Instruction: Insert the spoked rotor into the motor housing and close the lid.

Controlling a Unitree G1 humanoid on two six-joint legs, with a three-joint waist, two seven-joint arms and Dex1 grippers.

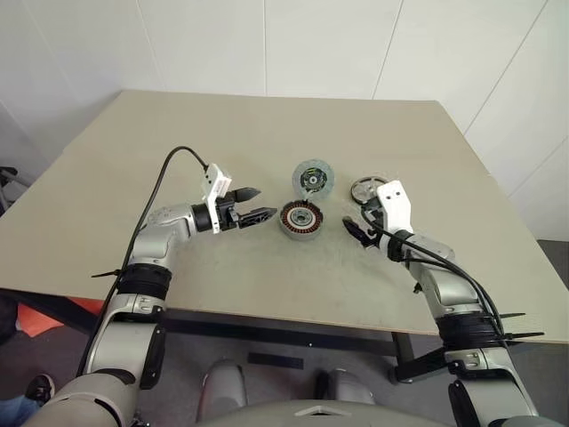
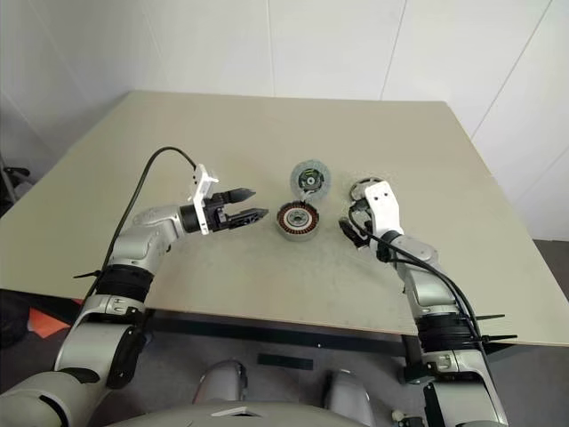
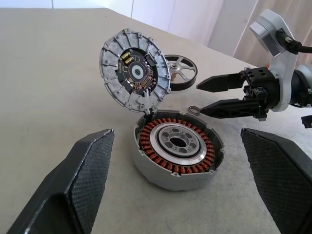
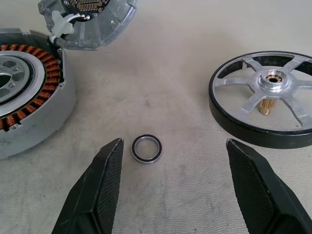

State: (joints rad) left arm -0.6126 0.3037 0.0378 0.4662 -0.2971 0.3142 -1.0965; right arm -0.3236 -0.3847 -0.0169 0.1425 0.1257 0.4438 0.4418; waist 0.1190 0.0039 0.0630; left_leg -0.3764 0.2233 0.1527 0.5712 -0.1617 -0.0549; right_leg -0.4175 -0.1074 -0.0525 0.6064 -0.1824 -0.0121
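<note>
The table (image 1: 178,133) is bare over most of its top, with wide open room to the left and toward the far edge. The parts sit together right of the middle, well in from every edge. The housing (image 1: 300,220) lies flat with its mouth up. It holds a ring of copper windings around a silver hub with an open centre, and nothing rests on top. The lid (image 1: 313,178) stands tilted behind it, its low edge at the housing's far rim, where a small white piece shows. Its inner face with dark circuitry is turned toward the robot. The rotor (image 1: 364,189), a black-rimmed wheel with silver spokes, lies flat on the table to the right of the lid, apart from the housing. A small ring (image 4: 146,148) lies between housing and rotor. The left gripper (image 1: 267,201) hangs just left of the housing, spread and empty. The right gripper (image 4: 173,141) is low over the table near the ring, also spread, holding nothing.
</note>
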